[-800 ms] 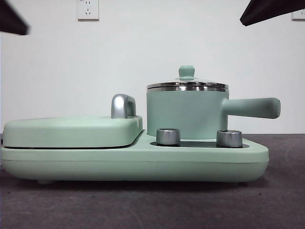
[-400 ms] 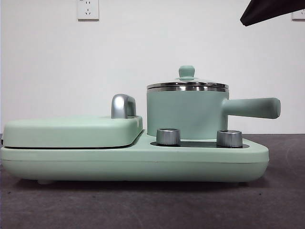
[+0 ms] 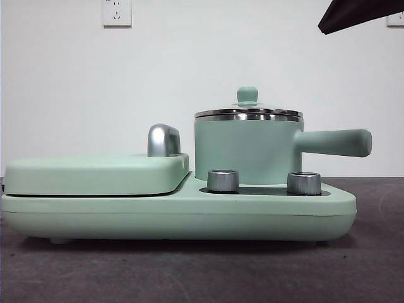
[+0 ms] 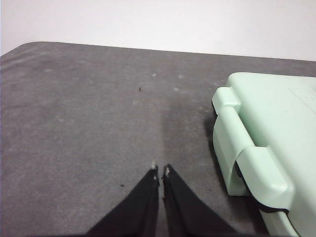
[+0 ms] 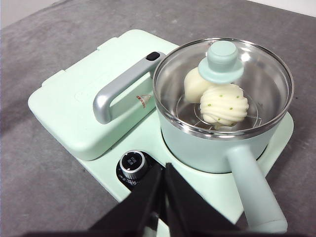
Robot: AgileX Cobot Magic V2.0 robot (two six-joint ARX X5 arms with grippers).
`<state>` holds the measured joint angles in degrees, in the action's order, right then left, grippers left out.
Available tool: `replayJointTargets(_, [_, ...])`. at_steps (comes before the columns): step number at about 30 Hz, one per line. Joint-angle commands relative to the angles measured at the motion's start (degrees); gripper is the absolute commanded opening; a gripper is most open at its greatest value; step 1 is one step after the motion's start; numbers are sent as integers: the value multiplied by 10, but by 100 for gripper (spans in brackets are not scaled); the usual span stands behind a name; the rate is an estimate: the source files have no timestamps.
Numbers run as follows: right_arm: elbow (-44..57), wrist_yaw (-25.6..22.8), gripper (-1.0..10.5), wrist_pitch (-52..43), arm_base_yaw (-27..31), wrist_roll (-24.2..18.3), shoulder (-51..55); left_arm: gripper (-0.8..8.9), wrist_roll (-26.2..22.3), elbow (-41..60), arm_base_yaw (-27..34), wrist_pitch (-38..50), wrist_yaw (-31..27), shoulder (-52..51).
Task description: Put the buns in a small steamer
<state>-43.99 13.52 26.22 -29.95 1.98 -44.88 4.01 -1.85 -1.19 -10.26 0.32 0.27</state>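
Observation:
The mint-green small steamer (image 3: 247, 148) stands on the right of its base with the glass lid (image 5: 223, 84) on. In the right wrist view both buns lie inside on a rack under the lid: the ridged swirl bun with green flecks (image 5: 223, 104) and the smooth cream bun (image 5: 195, 84) behind it. My right gripper (image 5: 164, 170) is shut and empty, held above the front knob, apart from the pot. My left gripper (image 4: 161, 171) is shut and empty over bare table beside the cooker's left end (image 4: 261, 143).
The flat green griddle section (image 3: 95, 173) with its silver handle (image 3: 163, 140) fills the left of the base. Two steel knobs (image 3: 222, 180) (image 3: 303, 182) sit at the front. The long green pot handle (image 3: 334, 142) sticks out right. A black arm tip (image 3: 360, 12) shows top right.
The black arm tip at the top left corner of the front view has gone out of view. The steamer, lid and cooker have not moved.

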Motion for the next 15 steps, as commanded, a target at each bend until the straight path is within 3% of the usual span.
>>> replayJointTargets(1, [-3, 0, 12, -7, -3, 6, -2, 16, 1, 11, 1, 9, 1, -1])
replayJointTargets(13, [-3, 0, 12, -7, -3, 6, -2, 16, 1, 11, 1, 9, 1, 0])
replayJointTargets(15, [-3, -5, 12, -6, -3, -29, 8, 16, 1, 11, 1, 9, 1, 0])
